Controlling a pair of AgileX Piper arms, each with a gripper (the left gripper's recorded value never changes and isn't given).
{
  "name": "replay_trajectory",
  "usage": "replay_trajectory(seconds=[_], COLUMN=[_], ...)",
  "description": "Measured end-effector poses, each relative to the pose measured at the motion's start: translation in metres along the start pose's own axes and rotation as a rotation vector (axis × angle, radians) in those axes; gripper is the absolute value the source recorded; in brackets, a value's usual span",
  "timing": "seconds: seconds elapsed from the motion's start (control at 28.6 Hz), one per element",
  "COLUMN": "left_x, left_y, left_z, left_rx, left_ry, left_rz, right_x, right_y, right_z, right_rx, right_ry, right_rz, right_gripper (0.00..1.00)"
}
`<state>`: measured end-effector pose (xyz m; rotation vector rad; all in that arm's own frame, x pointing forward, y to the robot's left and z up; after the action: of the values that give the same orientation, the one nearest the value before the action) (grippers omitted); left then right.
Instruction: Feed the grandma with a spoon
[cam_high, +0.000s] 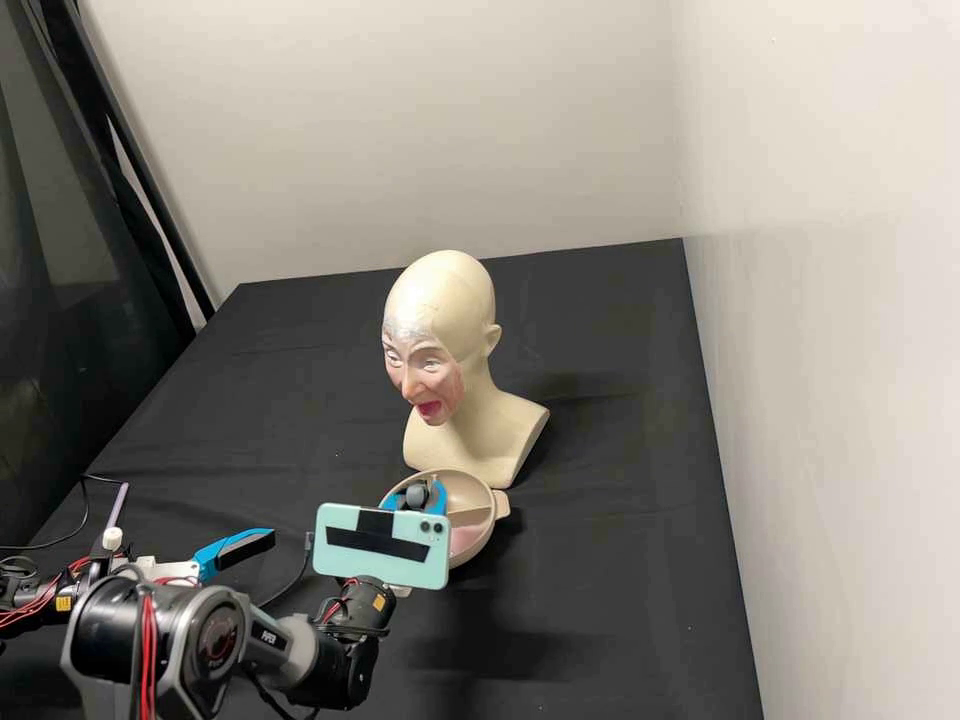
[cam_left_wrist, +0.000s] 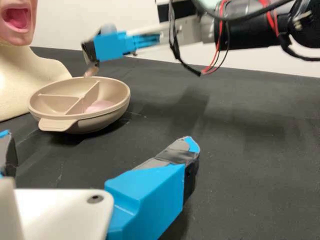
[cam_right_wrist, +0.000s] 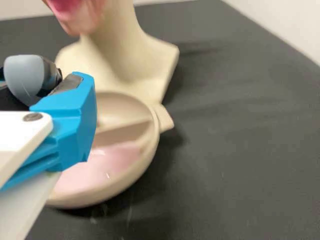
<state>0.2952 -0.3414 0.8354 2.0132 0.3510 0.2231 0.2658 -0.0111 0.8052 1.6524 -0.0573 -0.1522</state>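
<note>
The grandma mannequin head stands mid-bench, mouth open, facing the near left. Just in front of its bust sits a tan divided bowl with pink food in one compartment. My right gripper hangs over the bowl's near-left part, shut on a spoon with a grey handle end. The spoon's tip points down just above the bowl's rim. My left gripper lies low at the near left, open, with nothing between its fingers.
A teal phone-like camera rides on the right arm's wrist and hides part of the bowl. A white wall borders the bench on the right. Cables trail at the near-left corner. Bare black cloth lies right of the bowl.
</note>
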Motion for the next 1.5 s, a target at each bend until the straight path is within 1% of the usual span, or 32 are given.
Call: replay_trajectory(seconds=[0.1, 0.31, 0.38, 0.63, 0.7, 0.73, 0.87, 0.94, 1.08, 1.15, 1.26, 1.33, 1.5], left_x=[0.0000, 0.0000, -0.0001, -0.0001, -0.0001, -0.0001, -0.0001, -0.0001, -0.0001, -0.0001, -0.0001, -0.0001, -0.0001], left_y=[0.000, 0.000, 0.001, 0.001, 0.001, 0.001, 0.001, 0.001, 0.001, 0.001, 0.001, 0.001, 0.001], left_z=[0.000, -0.001, -0.002, -0.003, -0.003, -0.003, -0.003, -0.003, -0.003, -0.003, -0.003, -0.003, -0.003], left_rx=[0.000, 0.000, -0.001, -0.002, -0.002, -0.002, -0.002, -0.002, -0.003, -0.003, -0.003, -0.003, -0.003], left_ry=[0.000, 0.002, 0.006, 0.009, 0.009, 0.009, 0.009, 0.009, 0.010, 0.010, 0.010, 0.010, 0.010], left_rz=[0.000, 0.001, 0.002, 0.003, 0.003, 0.003, 0.003, 0.003, 0.003, 0.003, 0.003, 0.003, 0.003], right_x=[-0.003, -0.008, -0.009, -0.003, -0.001, 0.001, 0.009, 0.014, 0.022, 0.026, 0.030, 0.032, 0.036], right_y=[0.006, 0.016, 0.019, 0.025, 0.027, 0.027, 0.024, 0.020, 0.016, 0.016, 0.018, 0.018, 0.022], right_z=[-0.006, -0.015, -0.018, -0.024, -0.028, -0.029, -0.032, -0.032, -0.030, -0.030, -0.030, -0.030, -0.033], right_rx=[-0.007, 0.014, 0.013, 0.011, 0.018, 0.020, 0.005, 0.006, -0.008, -0.011, -0.016, -0.010, -0.008], right_ry=[0.026, 0.063, 0.076, 0.094, 0.103, 0.103, 0.105, 0.090, 0.068, 0.062, 0.055, 0.047, 0.055], right_rz=[0.018, 0.059, 0.070, 0.086, 0.099, 0.102, 0.102, 0.087, 0.068, 0.065, 0.075, 0.078, 0.092], right_gripper=[0.00, 0.00, 0.00, 0.00, 0.00, 0.00, 0.00, 0.00, 0.00, 0.00, 0.00, 0.00, 0.00])
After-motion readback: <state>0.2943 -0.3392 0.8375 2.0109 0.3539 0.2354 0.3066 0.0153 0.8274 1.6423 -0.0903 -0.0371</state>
